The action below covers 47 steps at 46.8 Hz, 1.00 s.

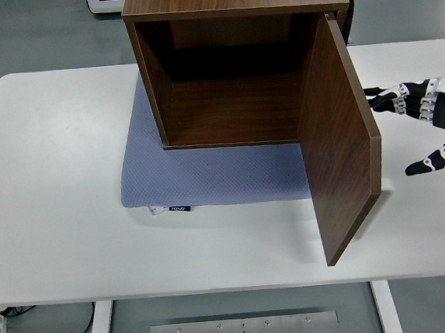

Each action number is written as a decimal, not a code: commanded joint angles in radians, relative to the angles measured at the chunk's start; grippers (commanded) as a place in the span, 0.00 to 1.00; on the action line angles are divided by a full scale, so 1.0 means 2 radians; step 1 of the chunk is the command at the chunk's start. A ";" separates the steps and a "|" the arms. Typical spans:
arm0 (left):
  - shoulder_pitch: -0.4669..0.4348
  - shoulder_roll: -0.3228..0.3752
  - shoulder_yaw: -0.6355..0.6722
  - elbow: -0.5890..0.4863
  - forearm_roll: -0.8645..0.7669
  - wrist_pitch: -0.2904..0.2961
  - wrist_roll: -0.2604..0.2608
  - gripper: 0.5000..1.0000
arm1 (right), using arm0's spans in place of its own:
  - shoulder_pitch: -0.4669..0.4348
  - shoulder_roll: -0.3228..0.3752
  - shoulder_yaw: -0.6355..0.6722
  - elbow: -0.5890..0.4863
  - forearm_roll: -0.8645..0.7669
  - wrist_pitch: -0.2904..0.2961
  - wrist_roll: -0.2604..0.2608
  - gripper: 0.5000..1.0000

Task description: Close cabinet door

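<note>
Mat (pixel 208 175) label unreadable; right hand (pixel 426 129) spread beside cabinet door (pixel 337 141)

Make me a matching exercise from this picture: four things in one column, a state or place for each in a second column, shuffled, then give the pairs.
Things:
1. cabinet door
2. blue mat
3. right hand
4. cabinet

States or places:
A. lying flat under the cabinet
B. fingers spread, holding nothing, just right of the door
C. swung wide open, hinged on the right side
D. empty inside, standing on the mat

Pairs: 1-C, 2-A, 3-B, 4-D
</note>
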 commanded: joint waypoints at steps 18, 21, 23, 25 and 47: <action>0.000 0.000 0.000 0.000 0.000 0.000 0.000 1.00 | 0.049 0.029 -0.035 -0.001 -0.001 -0.008 -0.007 1.00; 0.000 0.000 0.000 0.000 0.000 0.000 0.000 1.00 | 0.056 0.036 -0.041 -0.001 -0.001 -0.011 -0.008 1.00; 0.000 0.000 0.000 0.000 0.000 0.000 0.000 1.00 | 0.057 0.040 -0.043 -0.001 -0.001 -0.014 -0.007 1.00; 0.000 0.000 0.000 0.000 0.000 0.000 0.000 1.00 | 0.057 0.042 -0.043 -0.002 -0.001 -0.015 -0.008 1.00; 0.000 0.000 0.000 0.000 0.000 0.000 0.000 1.00 | 0.074 0.066 -0.064 -0.002 -0.002 -0.016 -0.013 1.00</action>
